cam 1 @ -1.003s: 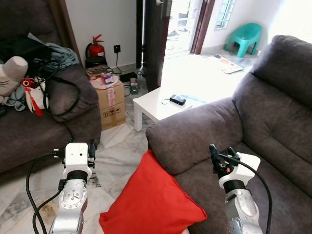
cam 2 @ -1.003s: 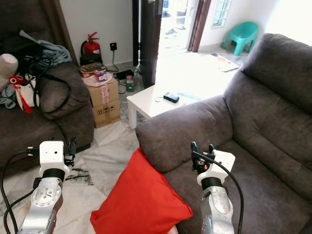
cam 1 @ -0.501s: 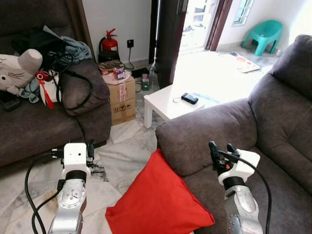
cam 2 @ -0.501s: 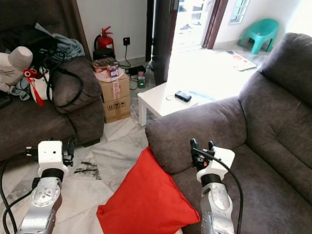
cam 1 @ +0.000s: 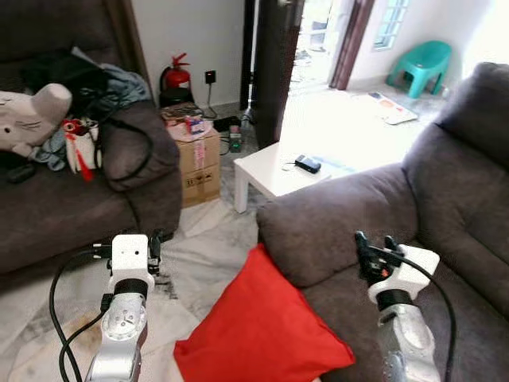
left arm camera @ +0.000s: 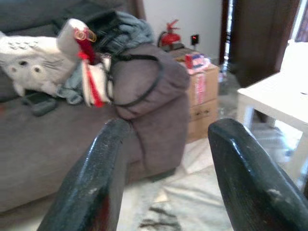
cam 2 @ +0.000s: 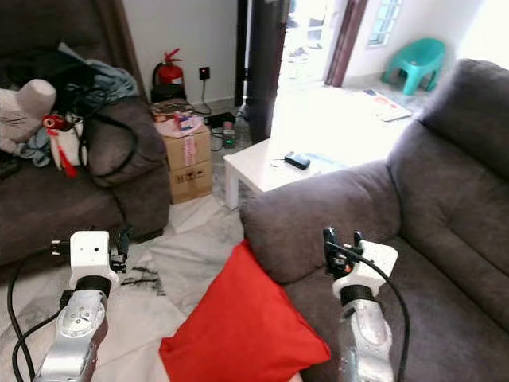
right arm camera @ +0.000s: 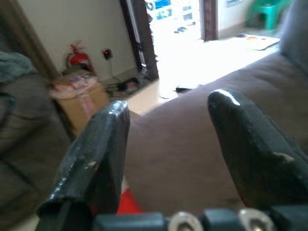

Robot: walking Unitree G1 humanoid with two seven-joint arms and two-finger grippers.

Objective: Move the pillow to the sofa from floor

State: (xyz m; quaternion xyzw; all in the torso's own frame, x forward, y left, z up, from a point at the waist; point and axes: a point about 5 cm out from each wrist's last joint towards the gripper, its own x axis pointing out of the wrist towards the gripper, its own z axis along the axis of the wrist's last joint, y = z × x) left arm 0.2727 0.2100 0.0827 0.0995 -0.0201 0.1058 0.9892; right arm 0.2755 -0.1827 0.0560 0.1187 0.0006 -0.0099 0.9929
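A red pillow (cam 1: 258, 330) stands on the marble floor, leaning against the front of the grey sofa (cam 1: 342, 219) on my right. My left gripper (cam 1: 156, 238) is held up over the floor, left of the pillow. In its wrist view its fingers (left arm camera: 91, 183) stand apart with nothing between them. My right gripper (cam 1: 375, 241) hovers above the sofa seat, just right of the pillow's upper corner. It is open too, and its fingers (right arm camera: 250, 144) frame the sofa's armrest. Neither gripper touches the pillow.
A second dark sofa (cam 1: 71, 207) at the left carries a plush toy (cam 1: 32, 107), bags and clothes. Beyond the pillow stand a cardboard box (cam 1: 196, 163) and a low white table (cam 1: 274, 171) with a small dark device. A fire extinguisher (cam 1: 176, 76) and an open doorway lie further back.
The whole picture has shifted as the camera moved. The pillow rests in the same place against the sofa, and both grippers stay open and raised as before.
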